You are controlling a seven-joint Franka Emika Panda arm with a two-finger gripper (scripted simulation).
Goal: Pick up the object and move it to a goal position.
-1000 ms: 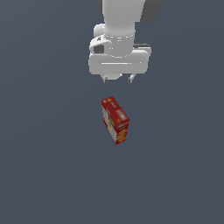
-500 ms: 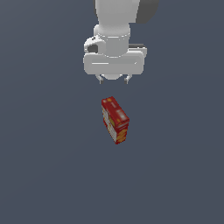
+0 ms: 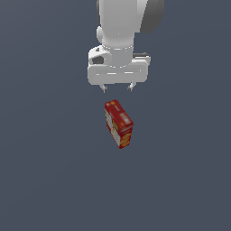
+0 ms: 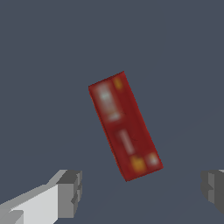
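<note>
Exterior view: the white gripper (image 3: 117, 87) hangs with fingers spread wide, empty, above the red box (image 3: 119, 123) lying mid-desk (image 3: 40, 171), clear of every edge.

Wrist view: the box (image 4: 125, 126) lies askew between the parted fingertips (image 4: 70, 192), touching neither.

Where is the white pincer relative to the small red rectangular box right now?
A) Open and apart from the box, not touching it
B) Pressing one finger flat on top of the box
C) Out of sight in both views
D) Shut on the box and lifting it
A: the white pincer has its fingers spread, with clear grey floor between them and the small red rectangular box, which lies ungrasped.
</note>
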